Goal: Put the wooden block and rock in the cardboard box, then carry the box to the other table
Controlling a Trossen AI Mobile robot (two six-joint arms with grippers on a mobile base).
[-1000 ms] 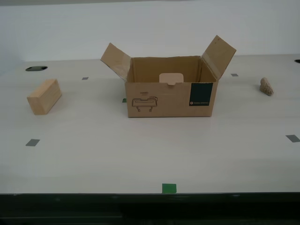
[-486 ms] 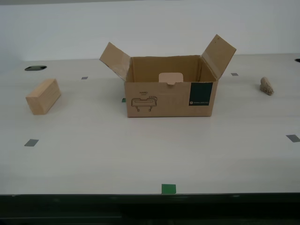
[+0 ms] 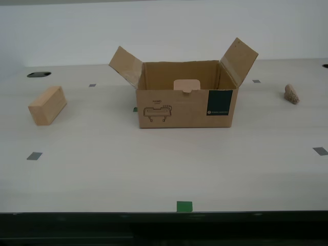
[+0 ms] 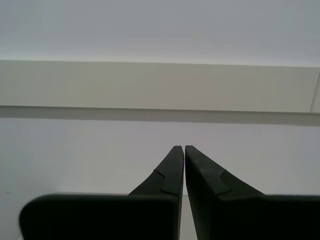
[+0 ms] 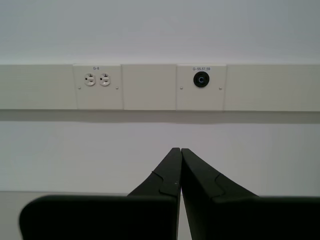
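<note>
On the worktop (image 3: 164, 169), the cardboard box (image 3: 184, 108) has a dark label, too small to read. Block (image 3: 47, 105) and rock (image 3: 291, 94) sit far apart beside it. My first claw (image 5: 180, 150) and second claw (image 4: 184, 147) are closed, empty.

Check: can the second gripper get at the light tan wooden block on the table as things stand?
Probably, once it swings down. The light tan wooden block lies alone, well apart from the brown cardboard box, nothing over it. But my second gripper is shut, aimed at the wall, and absent from the exterior view.
</note>
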